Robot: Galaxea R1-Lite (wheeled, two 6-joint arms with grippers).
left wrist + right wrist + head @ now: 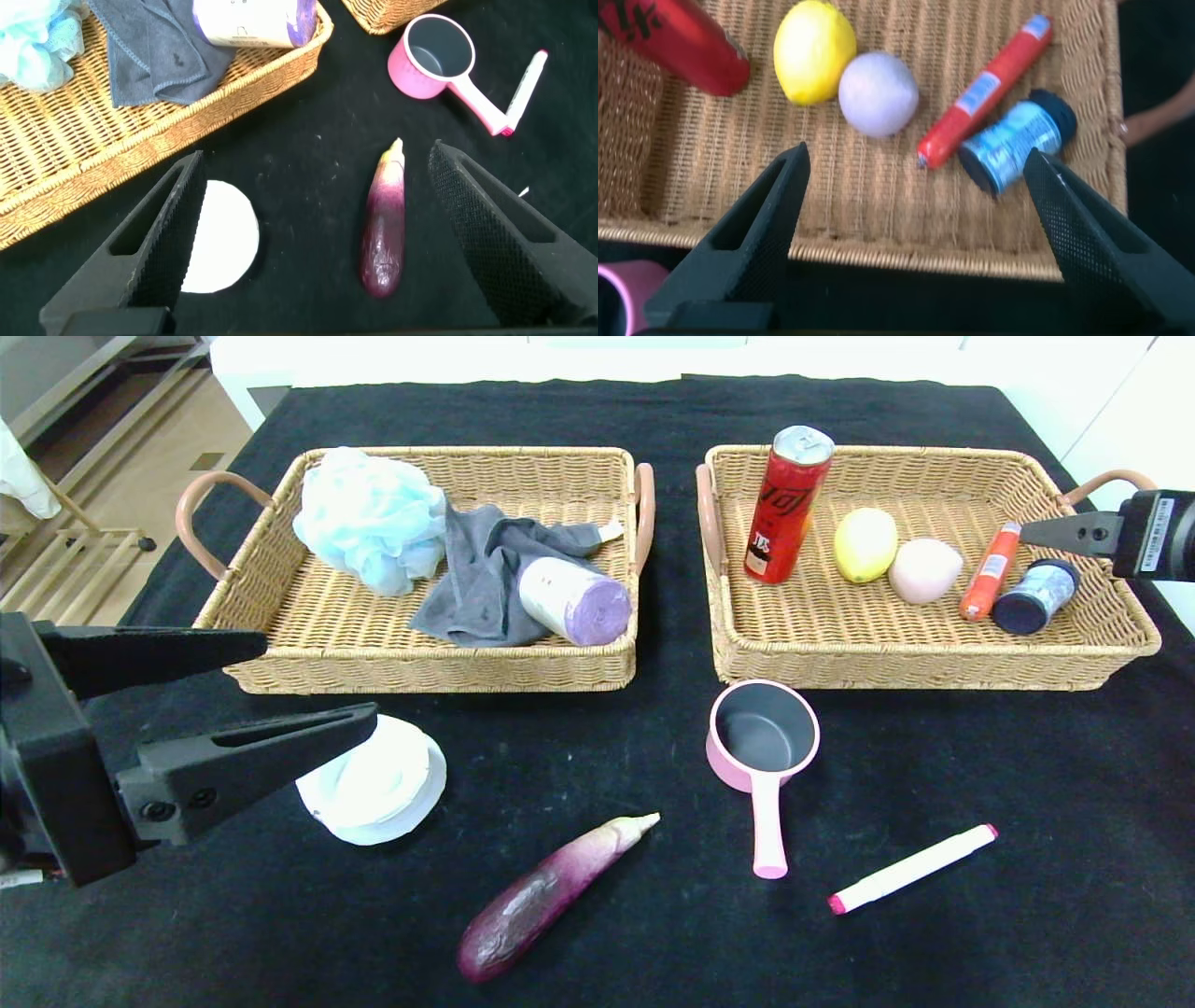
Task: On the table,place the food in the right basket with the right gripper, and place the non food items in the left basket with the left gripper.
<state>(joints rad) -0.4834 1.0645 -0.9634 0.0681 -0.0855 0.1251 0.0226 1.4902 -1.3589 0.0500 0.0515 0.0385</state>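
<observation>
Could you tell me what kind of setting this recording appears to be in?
Probably a lab or test room set up for sorting practice: a table under a black cloth, two matching wicker baskets, and assorted household props such as a toy eggplant.

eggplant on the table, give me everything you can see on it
The eggplant is slim and glossy, deep purple at its fat end and fading to a pale cream tip. It looks like a smooth plastic or wax model. It lies flat on the black table cloth, angled, tip pointing toward the pink saucepan, fat end nearest the robot. Nothing touches it. In the left wrist view it sits between the open fingers of the left claw, which is above it.
</observation>
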